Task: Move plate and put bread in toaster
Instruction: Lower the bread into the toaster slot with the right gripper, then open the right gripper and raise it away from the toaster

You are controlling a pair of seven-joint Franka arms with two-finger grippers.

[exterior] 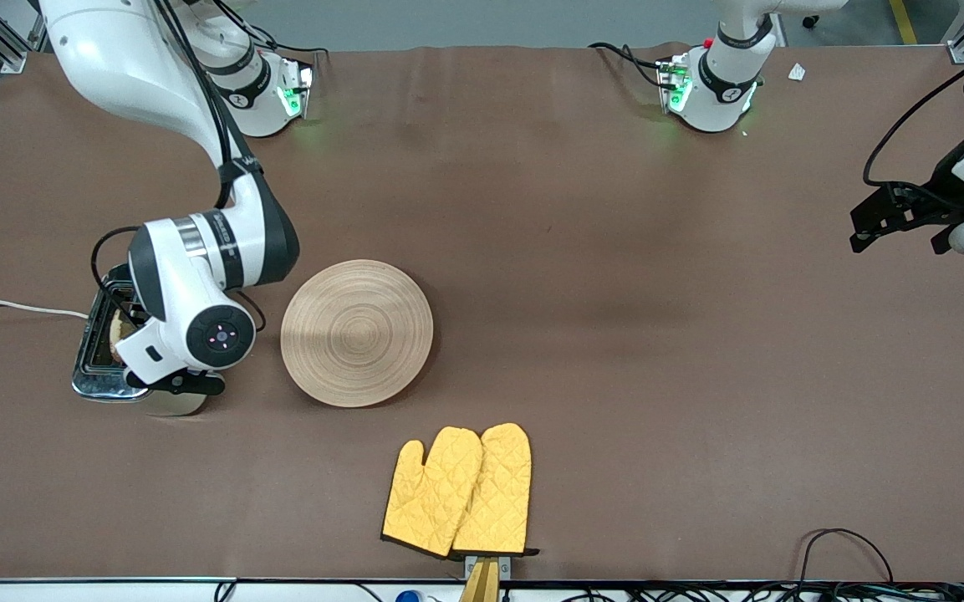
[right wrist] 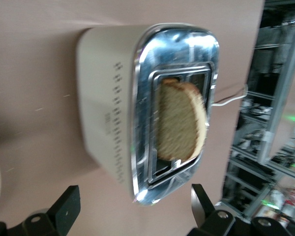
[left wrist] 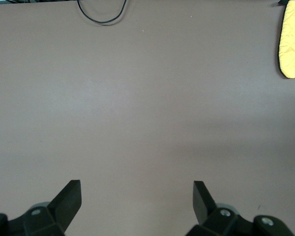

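Bread (right wrist: 182,120) sits in the toaster (right wrist: 147,105) slot at the surface's (exterior: 615,251) nine o'clock, right gripper (right wrist: 132,209) spread above it. Plate (exterior: 357,332) lies beside, centre. Left gripper (left wrist: 136,199) waits at three o'clock, fingers apart.

Toaster (exterior: 101,351) and bread (exterior: 122,330) largely hidden under right arm.

Evenly and softly lit from overhead, bright without harshness. Faint broad shadows on the brown desk (exterior: 615,251), a darker one tight under the plate (exterior: 357,344). Strong glare off the toaster (right wrist: 152,118) chrome in the right wrist view, with motion blur smearing the bread (right wrist: 182,120) and background. Sharp in the front view; green glow at both arm bases.
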